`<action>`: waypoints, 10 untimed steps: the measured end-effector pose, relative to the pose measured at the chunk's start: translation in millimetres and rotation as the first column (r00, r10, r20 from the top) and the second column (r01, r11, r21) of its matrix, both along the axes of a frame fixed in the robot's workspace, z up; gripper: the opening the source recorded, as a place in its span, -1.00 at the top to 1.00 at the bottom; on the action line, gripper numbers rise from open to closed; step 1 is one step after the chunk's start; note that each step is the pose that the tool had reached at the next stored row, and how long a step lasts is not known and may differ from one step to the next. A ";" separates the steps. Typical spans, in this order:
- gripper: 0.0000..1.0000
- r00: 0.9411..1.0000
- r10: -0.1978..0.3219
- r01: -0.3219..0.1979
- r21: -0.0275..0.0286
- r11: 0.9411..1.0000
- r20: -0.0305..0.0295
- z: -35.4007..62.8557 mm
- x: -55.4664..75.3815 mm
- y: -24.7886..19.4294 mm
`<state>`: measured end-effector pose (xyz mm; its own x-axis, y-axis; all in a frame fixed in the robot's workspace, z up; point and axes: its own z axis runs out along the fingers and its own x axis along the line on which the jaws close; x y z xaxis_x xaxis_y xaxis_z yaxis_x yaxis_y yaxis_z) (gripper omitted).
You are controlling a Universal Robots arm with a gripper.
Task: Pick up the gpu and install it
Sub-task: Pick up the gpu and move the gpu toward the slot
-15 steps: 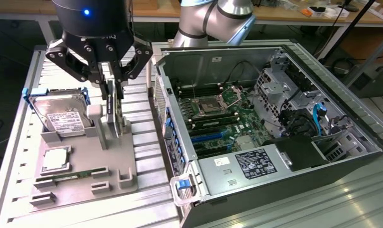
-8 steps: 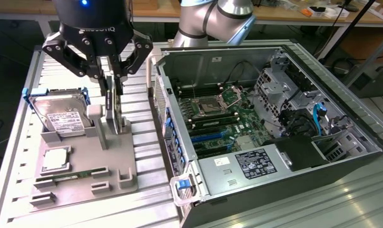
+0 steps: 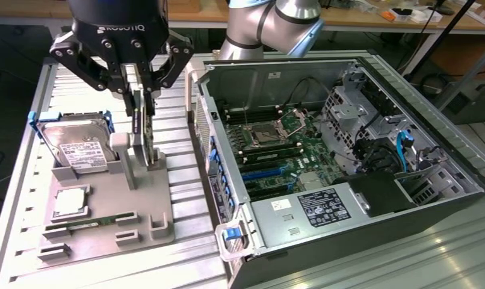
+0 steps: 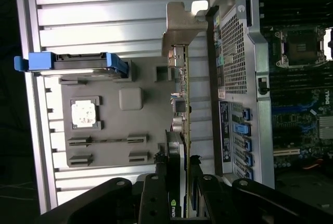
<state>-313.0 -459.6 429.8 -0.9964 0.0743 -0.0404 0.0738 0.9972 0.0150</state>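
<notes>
**Jaws closed on the upright graphics card at its holder**

In the exterior view the arm's black jaws hang at about eleven o'clock, drawn in until they are nearly together and pinching the upper edge of the gpu (image 3: pixel 148 144), a flat card with a green circuit board and a silver end bracket. The card stands on edge in the grey moulded holder tray (image 3: pixel 138 226) on the ribbed aluminium worktop (image 3: pixel 186 259). I cannot tell whether its lower edge has left the tray's slot. The wrist view sights along the card's thin edge (image 4: pixel 183 104), with one finger pressed to each face.

The silver hard drive in its blue frame (image 3: pixel 80 147) leans at the card's nine o'clock, just beside it. The open grey computer case (image 3: pixel 259 78) lies on its side at the card's three o'clock. Its green motherboard (image 3: pixel 299 144) faces up, with the blue expansion slots (image 3: pixel 263 174) near the case's rear wall.

The likeliest trouble:
- **Pivoting:** the grip is on a narrow edge, so the card could swing between the fingers if it catches.
- **Binding:** a lift that is slightly off vertical could jam the card in the tray and drag the tray along.
- **Collision:** the bracket could clip the case's rim.
- **Bad seating:** a tilted card would miss the slot and could strain the board.
</notes>
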 end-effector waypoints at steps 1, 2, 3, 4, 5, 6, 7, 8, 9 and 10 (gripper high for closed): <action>0.46 1.000 0.000 0.000 0.000 1.000 0.000 0.9 0.0 0.0; 0.46 1.000 0.000 0.000 0.000 1.000 0.000 1.6 0.0 0.0; 0.46 1.000 0.000 0.000 0.000 1.000 0.000 2.4 0.0 0.0; 0.46 1.000 0.000 0.000 0.000 1.000 0.000 3.2 0.0 0.0; 0.46 1.000 0.000 0.000 0.000 1.000 0.000 3.8 0.0 0.0; 0.46 1.000 0.000 0.000 0.000 1.000 0.000 4.5 0.0 0.0; 0.46 1.000 0.000 0.000 0.000 1.000 0.000 5.2 0.0 0.0; 0.46 1.000 0.000 0.000 0.000 1.000 0.000 5.9 0.0 0.0; 0.46 1.000 0.000 0.000 0.000 1.000 0.000 6.7 0.0 0.0; 0.46 1.000 0.000 0.000 0.000 1.000 0.000 7.4 0.0 0.0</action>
<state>-313.0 -459.6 437.2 -0.9964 0.0743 -0.0399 0.0738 0.9972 0.0150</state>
